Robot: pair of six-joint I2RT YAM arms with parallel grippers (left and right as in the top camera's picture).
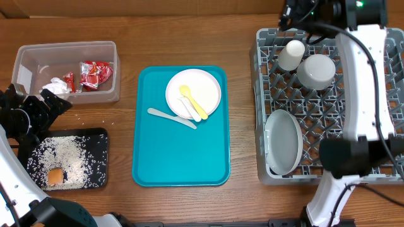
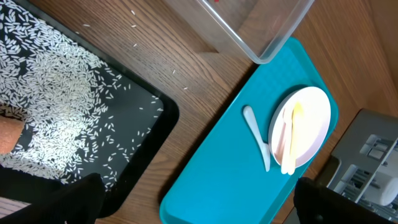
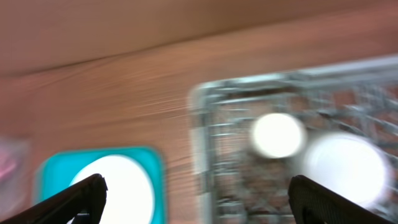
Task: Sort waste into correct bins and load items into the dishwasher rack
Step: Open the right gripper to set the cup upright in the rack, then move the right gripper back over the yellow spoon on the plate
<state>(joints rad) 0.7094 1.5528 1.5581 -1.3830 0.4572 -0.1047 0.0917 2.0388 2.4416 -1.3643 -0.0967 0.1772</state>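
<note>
The clear tub holds red wrappers and a white napkin. Rice and an orange cube lie in the black tray. A white plate with yellow cutlery sits on the teal tray, and white cutlery lies beside it. The grey rack carries a cup, a bowl and a plate. My left gripper hangs open and empty above the black tray's far edge, near the clear tub. My right gripper is open and empty above the rack's far left corner.
The teal serving tray lies mid-table between the bins and the rack. A few rice grains are scattered on the bare wood by the black tray. The right wrist view is motion-blurred.
</note>
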